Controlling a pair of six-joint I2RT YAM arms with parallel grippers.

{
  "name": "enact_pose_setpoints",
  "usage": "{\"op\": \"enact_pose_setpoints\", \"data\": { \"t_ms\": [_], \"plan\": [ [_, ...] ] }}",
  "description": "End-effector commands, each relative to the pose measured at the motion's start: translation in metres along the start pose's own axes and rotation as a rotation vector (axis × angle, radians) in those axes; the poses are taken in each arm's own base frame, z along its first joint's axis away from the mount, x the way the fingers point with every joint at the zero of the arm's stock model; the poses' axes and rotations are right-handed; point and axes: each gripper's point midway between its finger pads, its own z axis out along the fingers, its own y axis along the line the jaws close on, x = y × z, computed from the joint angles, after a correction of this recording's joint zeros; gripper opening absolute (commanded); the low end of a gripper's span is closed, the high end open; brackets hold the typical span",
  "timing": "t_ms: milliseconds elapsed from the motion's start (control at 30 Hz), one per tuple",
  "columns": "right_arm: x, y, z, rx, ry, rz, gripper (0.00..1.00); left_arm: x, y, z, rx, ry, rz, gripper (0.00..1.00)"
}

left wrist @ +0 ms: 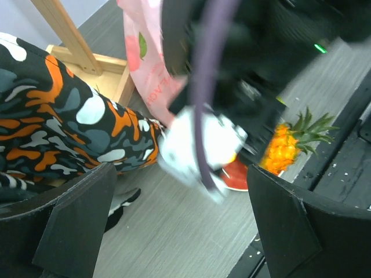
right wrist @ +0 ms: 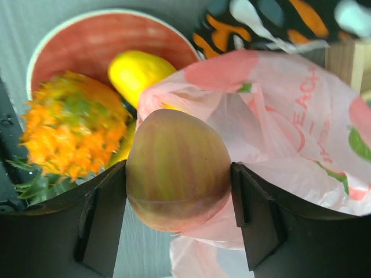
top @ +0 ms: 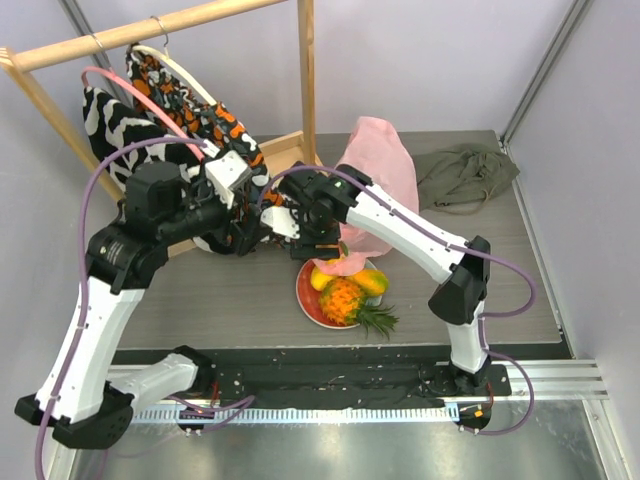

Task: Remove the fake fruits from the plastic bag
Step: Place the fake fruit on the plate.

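- The peach-coloured fruit (right wrist: 177, 171) sits tight in the right tool (right wrist: 177, 211), which grips it on both sides.
- The plastic bag (right wrist: 278, 127) lies against the fruit at 2 o'clock. Its thin skin could get dragged along, so the fruit should come away slowly.
- The plate (right wrist: 110, 35) is at 10 o'clock, with the pineapple (right wrist: 72, 130) and yellow mango (right wrist: 139, 69) on it. Its bare red part looks best for landing.
- The left tool (left wrist: 179, 231) is wide open and holds nothing, near the patterned cloth (left wrist: 75, 127). It could pin the bag to the worktop (top: 220, 290).
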Motion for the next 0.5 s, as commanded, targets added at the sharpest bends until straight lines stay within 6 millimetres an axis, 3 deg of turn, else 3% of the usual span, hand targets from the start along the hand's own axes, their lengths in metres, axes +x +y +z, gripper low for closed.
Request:
{"op": "enact_pose_setpoints", "data": {
  "t_ms": [0, 67, 133, 167, 233, 267, 300, 333, 400, 467],
  "plan": [
    [0.040, -0.002, -0.035, 0.013, 0.087, 0.139, 0.54, -0.007, -0.019, -0.016, 0.064, -0.080, -0.002, 1.00],
    [0.052, -0.009, -0.040, 0.025, 0.077, 0.233, 0.54, 0.013, -0.021, -0.005, 0.080, -0.044, -0.048, 1.00],
    [0.055, -0.008, -0.040, -0.018, 0.031, 0.306, 0.54, 0.019, -0.022, 0.004, 0.090, -0.053, -0.080, 1.00],
    [0.067, -0.017, -0.045, -0.011, 0.008, 0.393, 0.54, 0.034, -0.025, 0.015, 0.102, -0.022, -0.159, 1.00],
    [0.071, -0.018, -0.047, -0.062, -0.062, 0.478, 0.54, 0.029, -0.025, 0.028, 0.119, -0.075, -0.226, 1.00],
    [0.073, -0.020, -0.050, -0.079, -0.095, 0.517, 0.54, 0.040, -0.028, 0.041, 0.131, -0.061, -0.325, 1.00],
    [0.085, -0.029, -0.056, -0.076, -0.124, 0.578, 0.54, 0.039, -0.029, 0.049, 0.146, -0.076, -0.378, 1.00],
    [0.079, -0.029, -0.061, -0.105, -0.181, 0.591, 0.56, 0.024, -0.027, 0.059, 0.158, -0.142, -0.396, 1.00],
    [0.089, -0.039, -0.073, -0.098, -0.231, 0.641, 0.57, 0.026, -0.030, 0.088, 0.203, -0.112, -0.523, 1.00],
    [0.089, -0.045, -0.086, -0.120, -0.309, 0.684, 0.57, 0.009, -0.030, 0.105, 0.244, -0.160, -0.534, 1.00]
  ]
}}
